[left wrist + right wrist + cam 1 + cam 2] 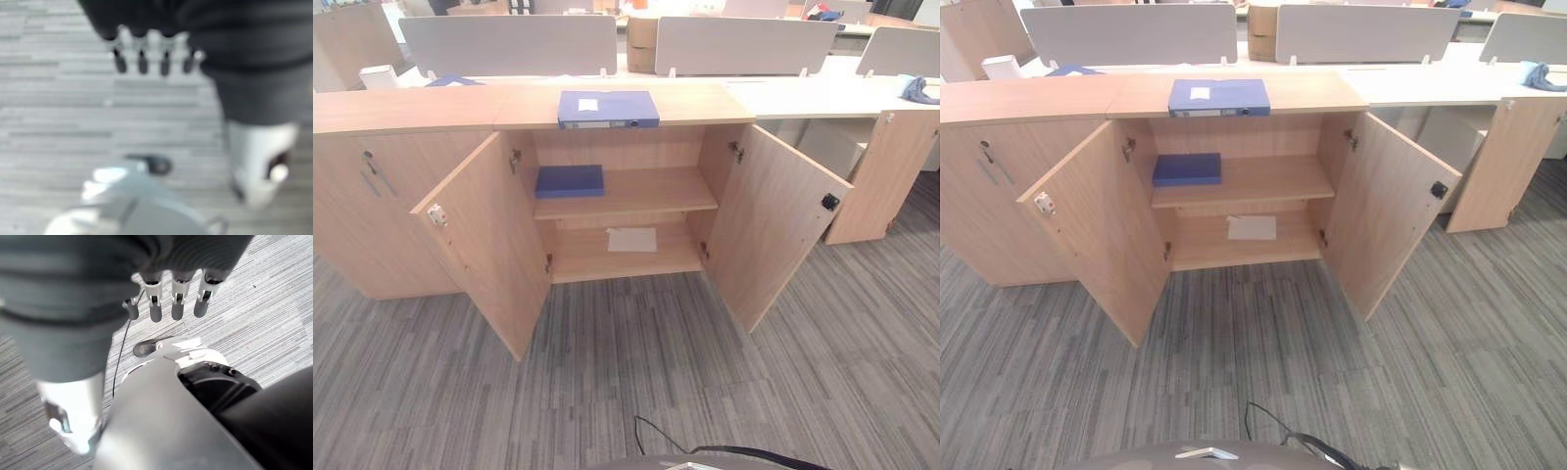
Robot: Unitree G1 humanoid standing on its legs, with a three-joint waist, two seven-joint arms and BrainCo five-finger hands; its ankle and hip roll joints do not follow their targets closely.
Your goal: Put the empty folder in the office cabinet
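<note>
Cabinet open, folder on top, both hands free.

The cabinet (pixel 636 196) stands with both doors swung wide; the left door (pixel 489 245) and right door (pixel 773 220) angle outward over the carpet (pixel 626 372). A blue folder (pixel 608 109) lies flat on the cabinet top, above the opening. A second blue folder (pixel 570 181) lies flat at the left end of the upper shelf (pixel 646 193). A white sheet of paper (pixel 632 239) lies on the lower shelf. The left hand (pixel 151 54) and the right hand (pixel 178 298) each hang over the carpet, fingers straight, spread slightly and holding nothing.
</note>
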